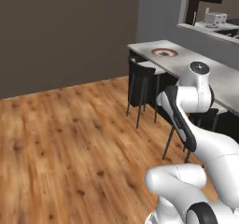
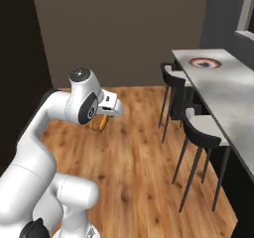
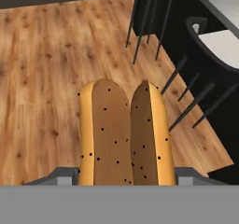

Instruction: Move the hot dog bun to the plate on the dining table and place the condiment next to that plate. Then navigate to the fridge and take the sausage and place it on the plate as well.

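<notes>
The hot dog bun (image 3: 123, 134), tan-orange with a lengthwise slit and dark specks, is held in my gripper (image 3: 126, 176) and stands up from between its jaws in the hand view. From the right base view the bun (image 2: 100, 123) hangs under the hand (image 2: 110, 106), high above the wood floor. The plate (image 1: 164, 52) with its red and black rim lies near the far end of the dining table (image 1: 224, 83); it also appears on the marble top as plate (image 2: 205, 62). Condiment, fridge and sausage are out of view.
Black bar stools (image 2: 201, 133) (image 2: 173, 83) stand along the table's near side, with their legs over the floor (image 3: 42, 78). A brown wall (image 1: 65, 31) closes the far side. A counter with small items (image 1: 214, 20) sits behind the table.
</notes>
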Robot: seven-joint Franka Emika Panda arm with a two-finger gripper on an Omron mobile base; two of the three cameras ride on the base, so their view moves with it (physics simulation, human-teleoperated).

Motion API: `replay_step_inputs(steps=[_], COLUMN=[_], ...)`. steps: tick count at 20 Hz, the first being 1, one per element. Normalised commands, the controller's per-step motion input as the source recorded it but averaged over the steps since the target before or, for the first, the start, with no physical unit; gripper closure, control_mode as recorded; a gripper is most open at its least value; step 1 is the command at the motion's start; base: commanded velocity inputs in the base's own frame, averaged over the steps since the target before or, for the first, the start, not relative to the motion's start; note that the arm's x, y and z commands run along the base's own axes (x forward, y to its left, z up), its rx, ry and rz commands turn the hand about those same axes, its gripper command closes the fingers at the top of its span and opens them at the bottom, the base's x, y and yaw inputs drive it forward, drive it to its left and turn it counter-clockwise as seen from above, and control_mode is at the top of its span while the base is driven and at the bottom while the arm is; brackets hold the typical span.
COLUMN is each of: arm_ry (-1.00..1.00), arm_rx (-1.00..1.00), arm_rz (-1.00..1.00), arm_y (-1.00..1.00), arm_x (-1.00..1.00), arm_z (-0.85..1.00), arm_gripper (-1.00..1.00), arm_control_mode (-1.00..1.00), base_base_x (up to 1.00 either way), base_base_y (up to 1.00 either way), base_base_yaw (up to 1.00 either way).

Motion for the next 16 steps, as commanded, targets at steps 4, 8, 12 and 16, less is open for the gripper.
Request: replay_step_inputs(steps=[4,8,12,16], arm_ry=[0.00,0.00,0.00,0.00], arm_rx=[0.00,0.00,0.00,0.00], arm_rz=[0.00,0.00,0.00,0.00], arm_y=[0.00,0.00,0.00,0.00], arm_x=[0.00,0.00,0.00,0.00], arm_z=[0.00,0.00,0.00,0.00], arm_gripper=[1.00,1.00,1.00,1.00], arm_control_mode=[1.00,1.00,1.00,1.00], base_base_x=[0.99,0.91,0.88,0.83], base_base_y=[0.85,0.81,0.83,0.80], base_base_yaw=[-0.39,-0.39,-0.40,-0.41])
